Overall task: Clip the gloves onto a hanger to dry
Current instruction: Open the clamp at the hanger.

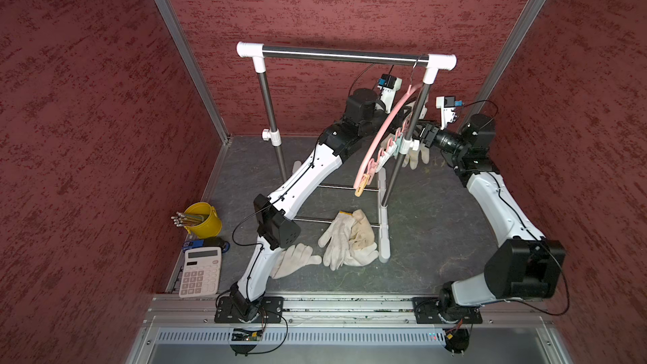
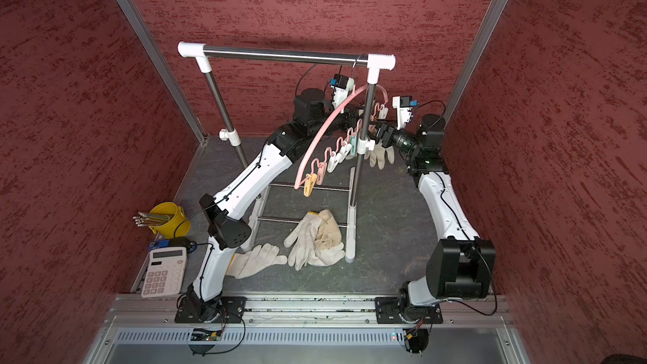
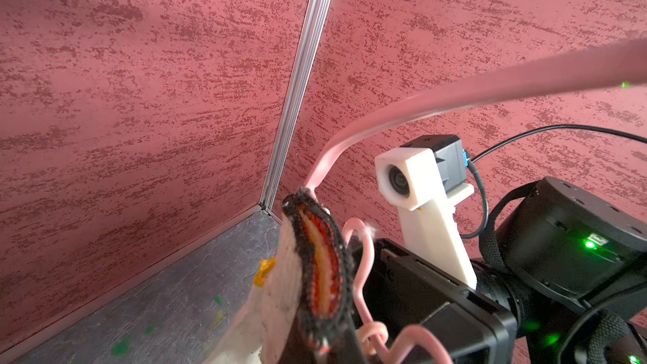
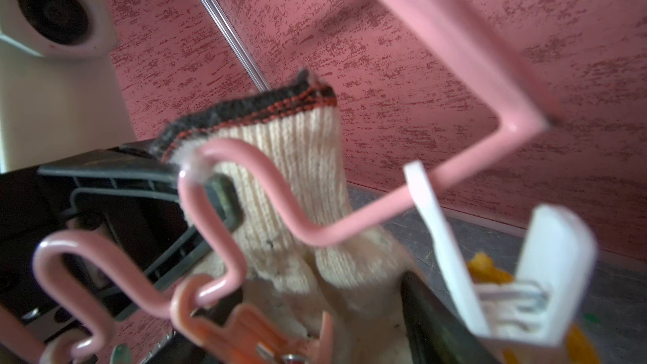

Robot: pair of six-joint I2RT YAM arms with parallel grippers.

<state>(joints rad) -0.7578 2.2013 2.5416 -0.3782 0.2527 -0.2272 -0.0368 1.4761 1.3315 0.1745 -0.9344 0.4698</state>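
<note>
The pink hanger [image 1: 381,131] hangs from the right end of the steel rack [image 1: 343,53], its pastel clips dangling in a row. My left gripper [image 3: 315,344] is shut on the cuff of an off-white knitted glove [image 3: 280,285] trimmed in black and red, holding it up against the hanger's wavy pink wire [image 4: 245,169]. That glove's fingers [image 1: 416,155] dangle beside the rack post. My right gripper [image 4: 315,337] faces it with jaws apart; a salmon clip [image 4: 252,327] and glove fabric lie between them. A white clip [image 4: 490,274] hangs alongside. More gloves [image 1: 350,239] lie on the floor, one [image 1: 294,260] apart.
A yellow cup of pencils [image 1: 204,218], a small blue object [image 1: 196,243] and a white calculator [image 1: 200,271] sit at the floor's left edge. The rack's posts and low crossbars stand between the arms. Red walls enclose the cell.
</note>
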